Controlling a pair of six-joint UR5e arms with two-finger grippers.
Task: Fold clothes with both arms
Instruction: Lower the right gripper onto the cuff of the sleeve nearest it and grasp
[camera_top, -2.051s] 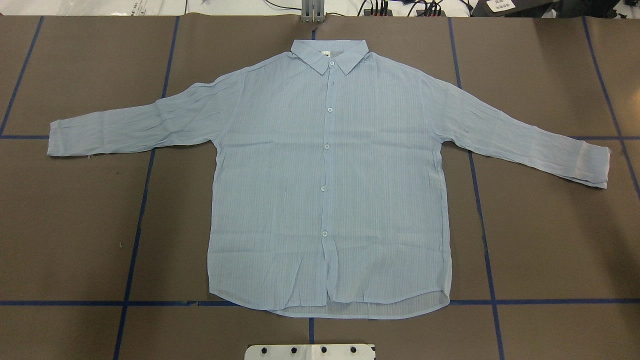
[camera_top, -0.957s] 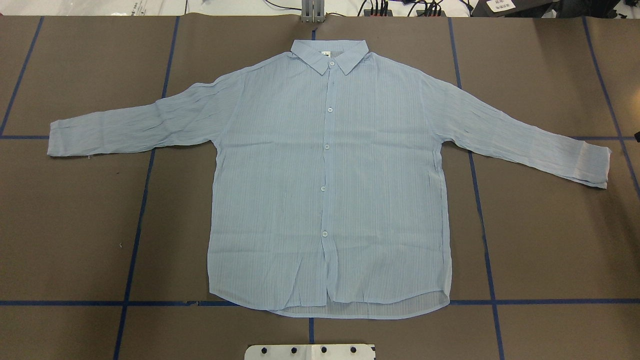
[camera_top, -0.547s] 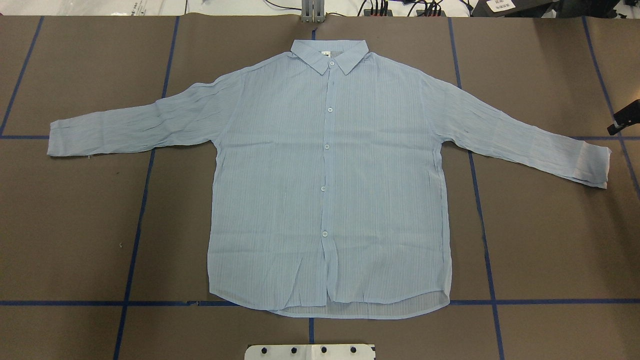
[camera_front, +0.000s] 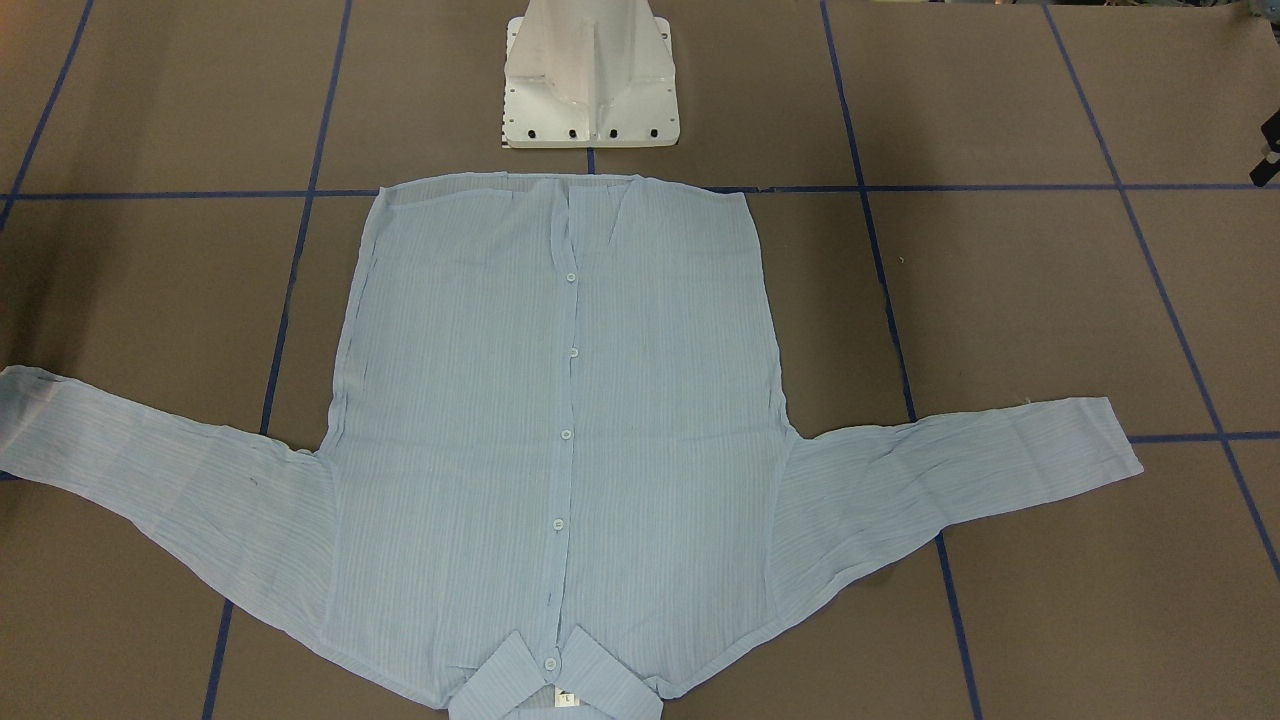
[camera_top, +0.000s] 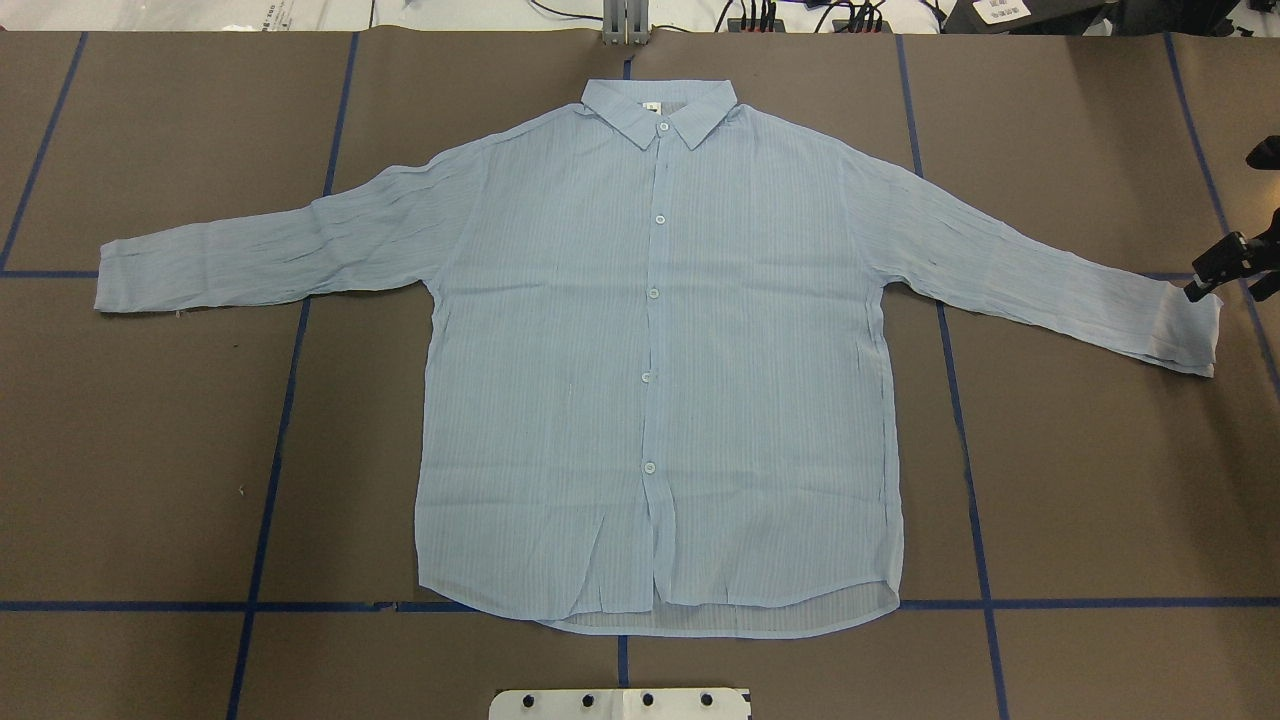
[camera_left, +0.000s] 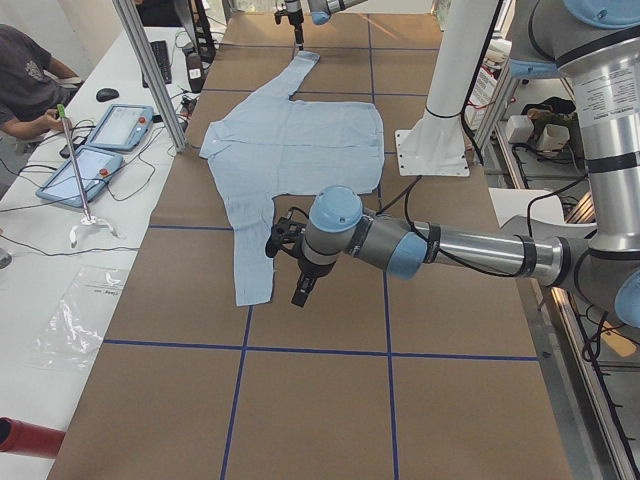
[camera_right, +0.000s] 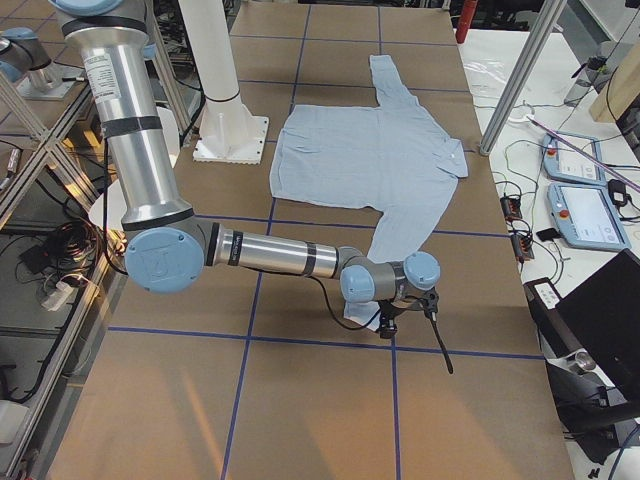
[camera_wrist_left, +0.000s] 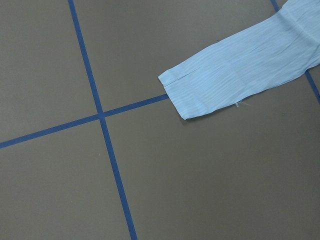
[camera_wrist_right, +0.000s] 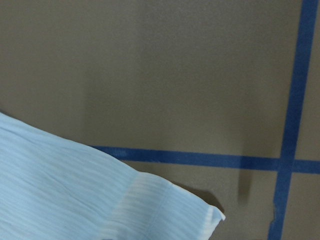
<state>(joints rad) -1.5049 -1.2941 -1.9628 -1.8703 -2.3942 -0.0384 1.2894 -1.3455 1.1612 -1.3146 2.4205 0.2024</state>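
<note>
The light-blue shirt (camera_top: 655, 360) lies flat and face up, buttoned, with its collar (camera_top: 660, 110) at the far edge and both sleeves spread out. My right gripper (camera_top: 1238, 278) comes in at the right edge, just above the right cuff (camera_top: 1190, 325). Its two fingers stand apart, with nothing between them. The right wrist view shows that cuff's corner (camera_wrist_right: 200, 212). My left gripper (camera_left: 300, 285) hovers beside the left cuff (camera_left: 255, 285); it is wide open. It is out of the overhead view. The left wrist view shows the left cuff (camera_wrist_left: 200, 90) from well above.
The brown table cover (camera_top: 1100, 480) carries a grid of blue tape lines (camera_top: 270, 480). The white pedestal base (camera_front: 590, 80) stands by the shirt's hem. An operator (camera_left: 25, 85) sits with tablets (camera_left: 85, 170) on the far-side bench.
My right gripper has come in from the right edge of the overhead view and moved down to the right cuff. The shirt has not moved.
</note>
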